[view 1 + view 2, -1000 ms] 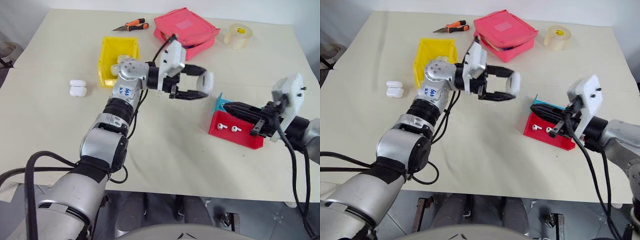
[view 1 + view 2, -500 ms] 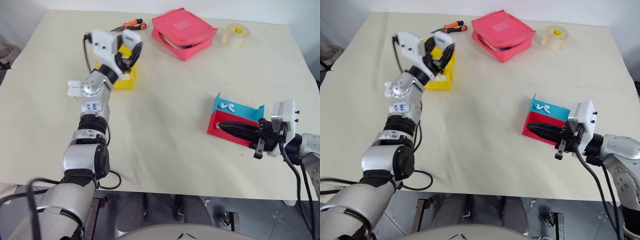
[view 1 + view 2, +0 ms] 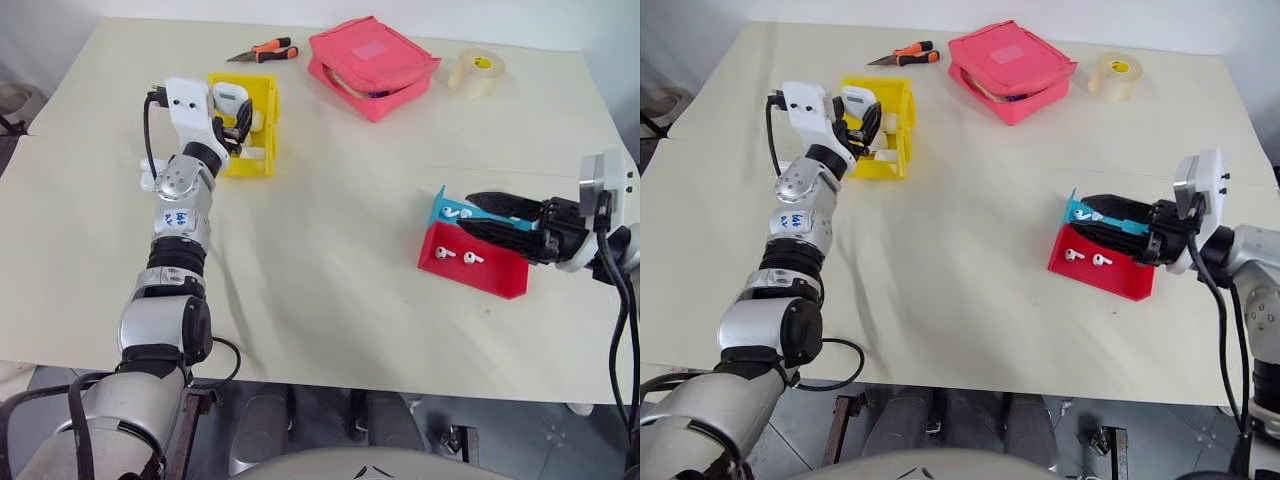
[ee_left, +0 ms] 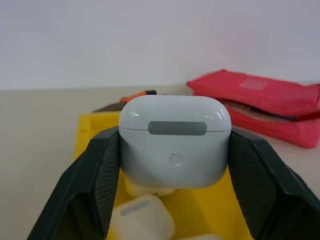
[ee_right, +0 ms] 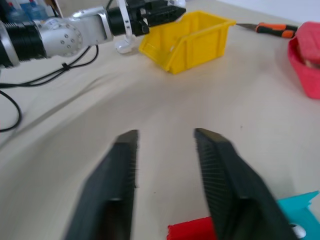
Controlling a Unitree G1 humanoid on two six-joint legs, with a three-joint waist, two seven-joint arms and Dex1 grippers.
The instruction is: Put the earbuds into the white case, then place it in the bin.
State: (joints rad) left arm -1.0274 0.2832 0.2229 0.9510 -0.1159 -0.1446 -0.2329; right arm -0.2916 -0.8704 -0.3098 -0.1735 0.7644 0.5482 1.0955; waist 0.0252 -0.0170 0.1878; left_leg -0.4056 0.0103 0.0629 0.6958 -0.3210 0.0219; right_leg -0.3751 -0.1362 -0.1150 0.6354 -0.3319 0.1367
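Left gripper (image 4: 172,165): jaws clamped on the white case (image 4: 175,140), one black finger on each side of it, lid shut and uppermost.
Case position: upper left of the left eye view, held above the yellow bin (image 3: 262,135), over its interior rather than beside it.
Bin contents: the left wrist view shows at least two more white cases (image 4: 142,220) lying on the yellow floor right under the held one.
Key relation: the bin lies straight below the jaws, so the drop looks like a short lowering or a plain release; the case's wider face is turned toward the wrist camera, its width spanning the gap between the fingers.
Nearer arm: the left arm is at the bin; the right is well apart, at the right edge of the frame.
Right gripper (image 5: 165,150): jaws apart and empty, pointing across the tabletop (image 3: 330,260) over the red tray (image 3: 470,265).
Earbuds (image 3: 455,256): two white ones lie in the red tray; another pair sits in the teal tray (image 3: 450,210) behind it.
Other cases: two white cases (image 3: 148,175) on the tabletop just beside the bin, partly hidden by the left arm.
Stage, as I judge it: placing the case in the bin, release not yet made.
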